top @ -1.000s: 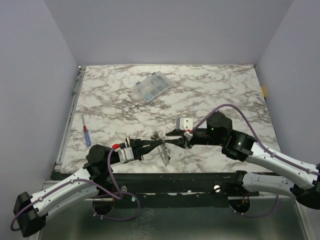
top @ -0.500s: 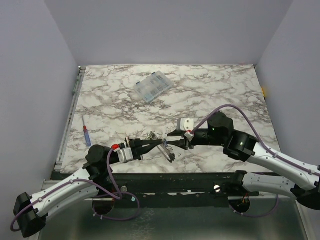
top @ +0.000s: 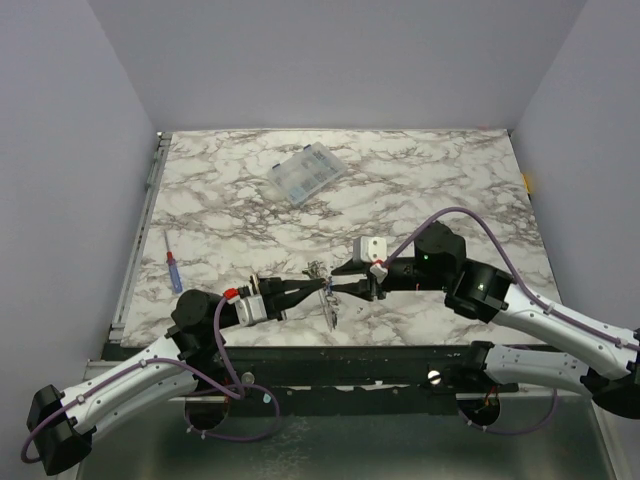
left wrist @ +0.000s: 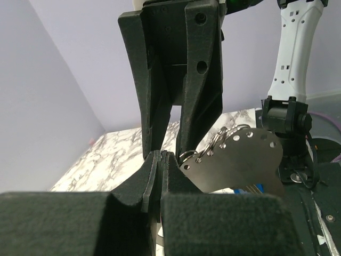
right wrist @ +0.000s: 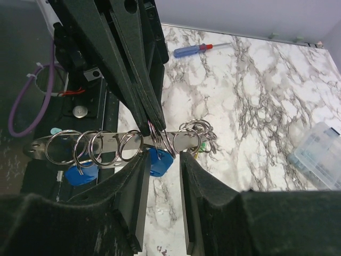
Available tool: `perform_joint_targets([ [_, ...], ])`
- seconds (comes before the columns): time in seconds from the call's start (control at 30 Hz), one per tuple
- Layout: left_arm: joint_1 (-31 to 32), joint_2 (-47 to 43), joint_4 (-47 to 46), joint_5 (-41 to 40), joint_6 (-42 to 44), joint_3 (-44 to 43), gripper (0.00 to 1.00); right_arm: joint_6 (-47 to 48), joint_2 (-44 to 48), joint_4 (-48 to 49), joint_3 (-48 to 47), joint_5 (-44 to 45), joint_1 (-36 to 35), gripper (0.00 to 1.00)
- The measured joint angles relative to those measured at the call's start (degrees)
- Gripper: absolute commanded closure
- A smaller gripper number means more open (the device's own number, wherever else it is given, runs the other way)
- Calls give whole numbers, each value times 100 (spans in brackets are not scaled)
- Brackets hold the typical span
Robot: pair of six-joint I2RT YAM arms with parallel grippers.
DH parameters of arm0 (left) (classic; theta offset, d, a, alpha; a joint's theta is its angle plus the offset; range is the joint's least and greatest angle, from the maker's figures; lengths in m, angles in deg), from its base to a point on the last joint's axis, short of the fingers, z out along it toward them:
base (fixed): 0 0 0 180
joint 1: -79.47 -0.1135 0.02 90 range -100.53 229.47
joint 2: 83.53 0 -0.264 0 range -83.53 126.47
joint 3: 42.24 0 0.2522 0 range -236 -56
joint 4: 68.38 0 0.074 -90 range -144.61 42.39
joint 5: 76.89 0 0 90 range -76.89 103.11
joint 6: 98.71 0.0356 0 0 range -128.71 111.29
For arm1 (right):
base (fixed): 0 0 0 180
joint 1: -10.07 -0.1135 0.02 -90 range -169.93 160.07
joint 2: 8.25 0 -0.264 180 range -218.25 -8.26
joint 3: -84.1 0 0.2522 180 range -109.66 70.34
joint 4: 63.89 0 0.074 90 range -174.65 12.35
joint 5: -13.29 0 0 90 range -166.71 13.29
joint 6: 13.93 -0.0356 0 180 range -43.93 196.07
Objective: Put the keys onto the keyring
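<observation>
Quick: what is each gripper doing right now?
Left gripper: closed on the keyring.
Right gripper: partly open around a blue key, grip unclear.

We see the keyring hanging steeply again below the left tool. Half a second ago its lower end had swung out to the right and slightly away from the near edge of the counter, so that it lay at a slant. Now it has dropped back to roughly where it hung a second ago. The bunch of rings above it slid left during that swing and has come back right. Any shift of the right tool is too small for us to tell.
</observation>
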Motion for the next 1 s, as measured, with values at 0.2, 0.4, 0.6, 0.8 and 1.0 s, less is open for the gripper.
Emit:
perform_joint_targets([
  [0.2,0,-20,-2,0,0,0,100,-55,-140,68,-24,-133,0,83],
  [0.4,0,-33,0,-2,0,0,100,-85,-164,92,-26,-142,0,96],
  [0.6,0,-61,0,-7,0,0,100,-81,-149,94,-26,-94,0,98],
  [0.8,0,-116,-52,-22,-44,0,100,-85,-20,103,48,15,-2,98],
  [1.0,0,-83,-136,-33,-155,2,100,-103,0,210,129,57,0,98],
])
